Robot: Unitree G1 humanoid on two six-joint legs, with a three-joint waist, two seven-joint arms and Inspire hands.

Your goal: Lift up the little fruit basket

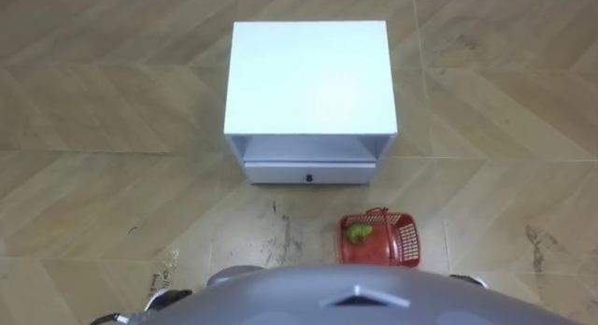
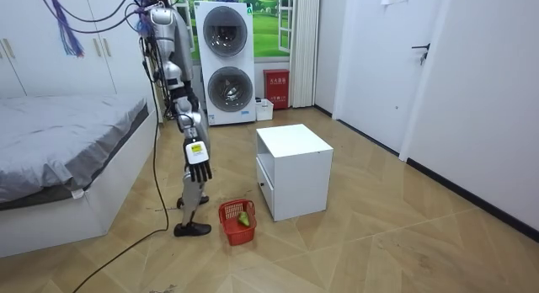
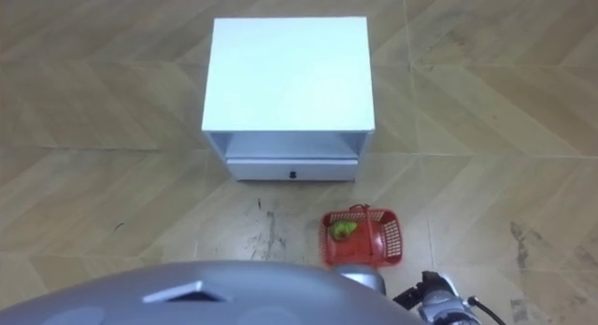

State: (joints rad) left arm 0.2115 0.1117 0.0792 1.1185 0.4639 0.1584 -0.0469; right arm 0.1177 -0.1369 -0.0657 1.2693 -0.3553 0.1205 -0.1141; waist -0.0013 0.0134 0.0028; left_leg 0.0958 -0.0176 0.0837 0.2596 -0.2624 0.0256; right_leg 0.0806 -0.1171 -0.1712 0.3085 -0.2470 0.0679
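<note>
You have the red plastic mesh basket (image 1: 378, 239), a green fruit (image 1: 359, 233) inside, on the floor (image 1: 112, 176) near the drawer front of the white square cabinet (image 1: 308, 77), and your right hand (image 2: 198, 162) hangs straight-fingered and empty, so bend low before closing on its top edge.

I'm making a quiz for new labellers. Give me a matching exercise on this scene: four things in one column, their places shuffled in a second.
Things
1. fruit basket
2. green fruit
3. white cabinet
4. drawer

Places
A. inside the basket
B. on the floor, right of centre before the robot
C. at the cabinet's bottom front
D. on the floor, straight ahead of the robot

Pairs: 1-B; 2-A; 3-D; 4-C
</note>
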